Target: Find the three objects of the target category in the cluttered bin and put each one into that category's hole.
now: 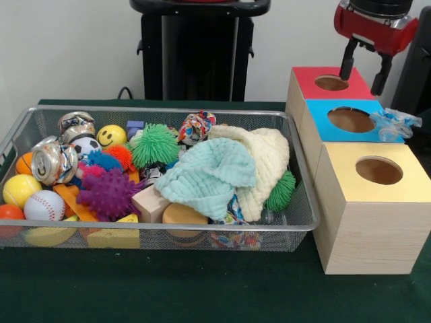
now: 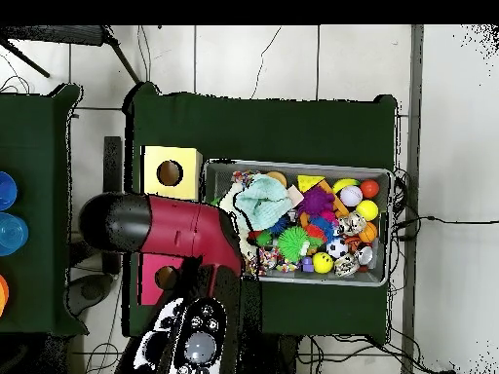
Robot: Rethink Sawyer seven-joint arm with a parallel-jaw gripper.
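A robotics lab: green-clothed table (image 2: 292,127), tiled floor (image 2: 244,58) strewn with cables (image 2: 429,219) (pedestal-mounted arm (image 2: 166,229)).

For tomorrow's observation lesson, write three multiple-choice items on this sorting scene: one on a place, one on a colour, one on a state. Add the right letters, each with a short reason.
1. Where is the gripper?
A. inside the wire bin
B. above the blue-topped box
C. resting on the green table

2. What colour is the top of the box nearest the camera in the front view?
A. yellow
B. purple
C. white

3. How does the mint cloth lie?
A. folded flat beside the bin
B. hanging from the gripper
C. crumpled on top of the toys in the bin

Answers: 1 B, its open fingers hang over the blue top. 2 A, the yellow-topped box stands in front. 3 C, it is heaped over the toys.
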